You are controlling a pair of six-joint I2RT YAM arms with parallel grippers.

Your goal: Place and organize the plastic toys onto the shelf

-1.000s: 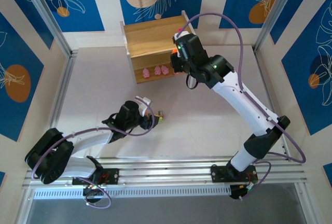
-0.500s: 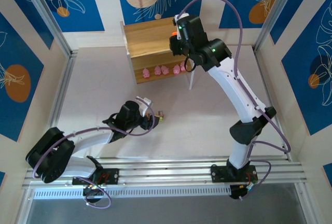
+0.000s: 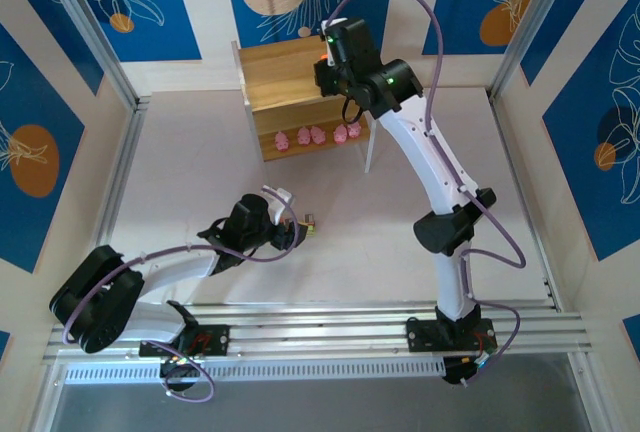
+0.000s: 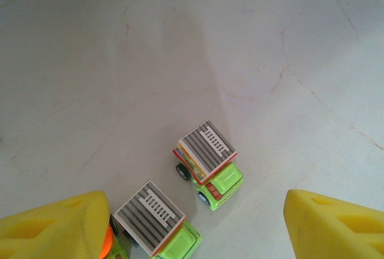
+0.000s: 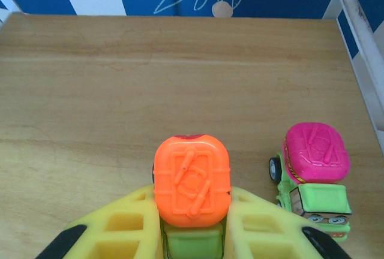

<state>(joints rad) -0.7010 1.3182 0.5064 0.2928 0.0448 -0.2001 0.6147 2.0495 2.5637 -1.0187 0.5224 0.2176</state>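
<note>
Top external view: the shelf (image 3: 285,77), pale wooden boards on thin white legs, stood at the far side of the table (image 3: 200,172). A row of pink pigs (image 3: 318,136), five as far as could be counted, sat on its lower tier. The right gripper (image 3: 330,67) was over the top board. The left gripper (image 3: 295,227) hovered low over the table beside a tiny toy (image 3: 310,222).

Left wrist view: two grey-topped trucks (image 4: 207,163), boxy, with striped roofs and glossy green cabs, sat on the grey, faintly cracked tabletop. The left gripper's yellow, foam-like fingers (image 4: 54,226) were spread wide, gripping nothing. An orange piece (image 4: 107,244) peeked out beside one finger.

Right wrist view: the right gripper's yellow latticed fingers (image 5: 120,223) pinched an orange-topped truck (image 5: 192,181), smooth moulded plastic, low over the grained top board. A pink-topped truck (image 5: 315,172) stood on that board just beside it.

By my judgement, the pigs and one truck were shelved, one truck was being delivered, and at least two waited on the table.
</note>
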